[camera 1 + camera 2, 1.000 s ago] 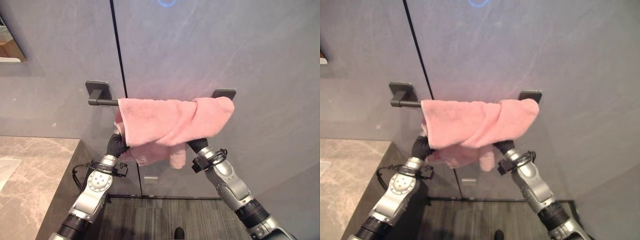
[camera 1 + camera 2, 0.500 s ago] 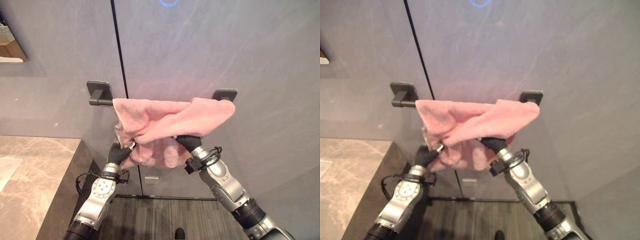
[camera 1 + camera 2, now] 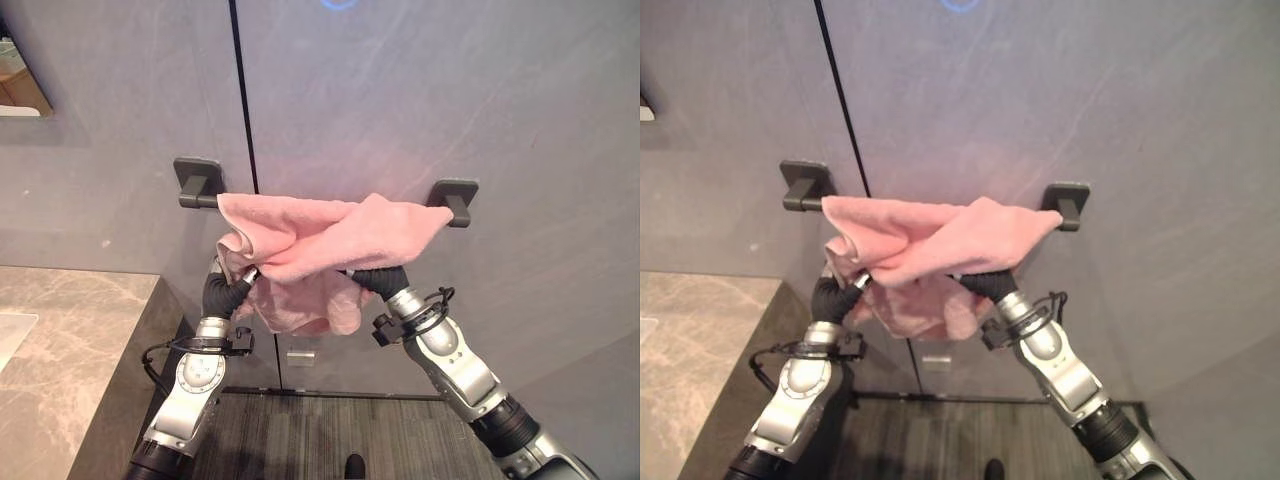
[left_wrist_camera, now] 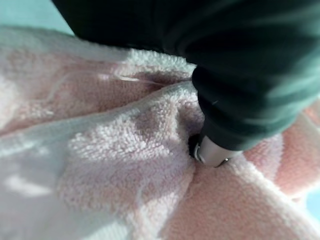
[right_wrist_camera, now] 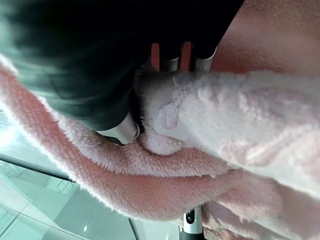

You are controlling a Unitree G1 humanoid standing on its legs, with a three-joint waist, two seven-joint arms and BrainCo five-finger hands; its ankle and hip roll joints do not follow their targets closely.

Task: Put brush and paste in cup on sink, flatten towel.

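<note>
A pink towel (image 3: 320, 235) hangs bunched and twisted over a dark wall rail between its left bracket (image 3: 196, 182) and right bracket (image 3: 455, 195). My left hand (image 3: 222, 293) reaches up under the towel's left end and pinches a fold there. In the left wrist view its thumb (image 4: 215, 150) sinks into the pink cloth (image 4: 110, 150). My right hand (image 3: 378, 280) is under the middle of the towel. In the right wrist view a roll of cloth (image 5: 240, 120) sits between its thumb (image 5: 120, 131) and fingers (image 5: 205, 57).
A brown stone counter (image 3: 70, 330) runs along the left, with the white sink rim (image 3: 8, 335) at its edge. The grey wall has a dark vertical seam (image 3: 243, 100). Dark ribbed flooring (image 3: 330, 430) lies below the rail.
The towel has slid left along the rail, baring the right bracket, and its front flap is drawn up into a tighter bunch. Both hands have come closer together beneath it.
</note>
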